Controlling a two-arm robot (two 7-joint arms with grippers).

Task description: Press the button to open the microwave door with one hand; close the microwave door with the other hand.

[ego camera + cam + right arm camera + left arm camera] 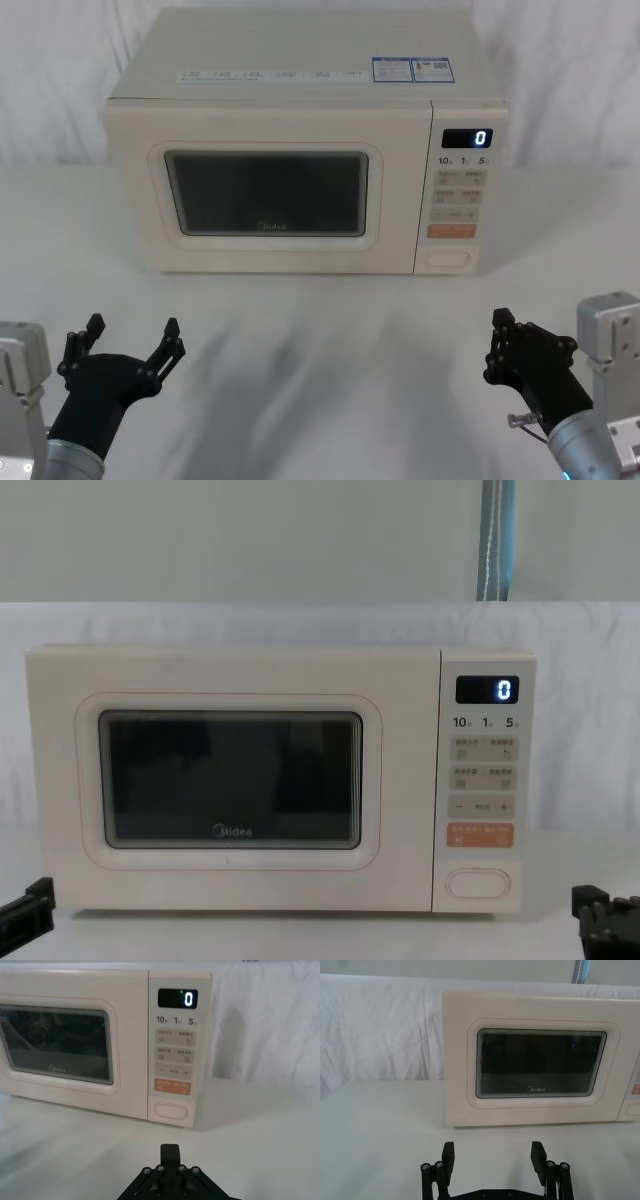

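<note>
A cream microwave stands at the back of the white table, its microwave door (268,192) (540,1062) (57,1042) (235,780) flush with the body. The plain oval button (447,259) (170,1110) (478,883) sits at the bottom of the keypad strip, under an orange key (451,231). My left gripper (132,337) (493,1157) hovers open over the near left of the table, facing the door window. On the near right, my right gripper (499,345) (170,1151) is shut, well short of the button.
The display (467,138) reads 0. The table (330,330) lies bare between the grippers and the microwave. White cloth hangs behind, with a blue strip (495,540) above it.
</note>
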